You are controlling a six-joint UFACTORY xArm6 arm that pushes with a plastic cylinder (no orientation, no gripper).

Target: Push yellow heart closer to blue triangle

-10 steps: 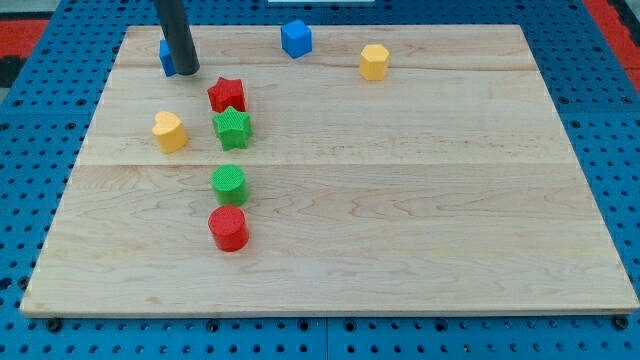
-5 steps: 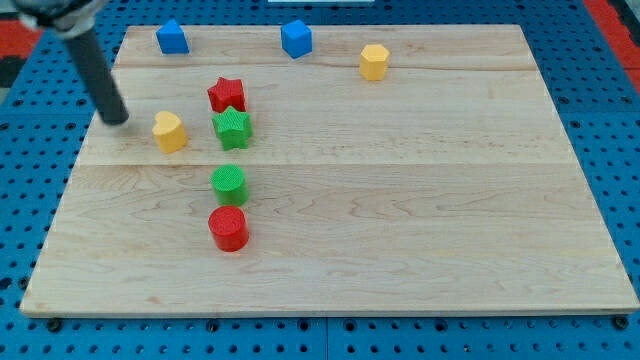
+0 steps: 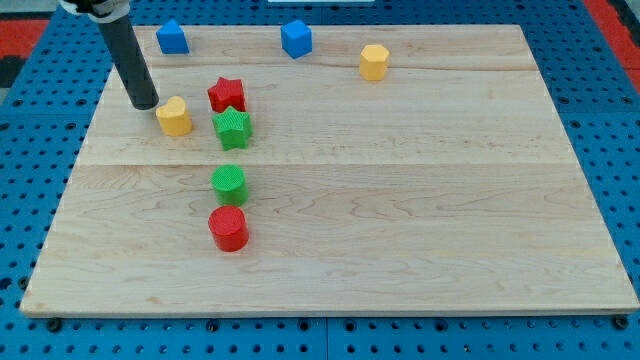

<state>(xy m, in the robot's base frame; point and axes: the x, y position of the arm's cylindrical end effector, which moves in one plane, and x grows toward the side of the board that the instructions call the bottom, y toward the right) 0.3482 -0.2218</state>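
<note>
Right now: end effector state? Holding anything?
No gripper, only a rod: my tip holds nothing and sits just to the view's left of the yellow heart, about touching it.

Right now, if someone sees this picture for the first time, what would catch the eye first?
Probably the dark rod coming down from the view's top left, my tip just left of the yellow heart block on the pale wooden board. Next, the column of blocks beside it: red star, green star, green cylinder, red cylinder.
</note>
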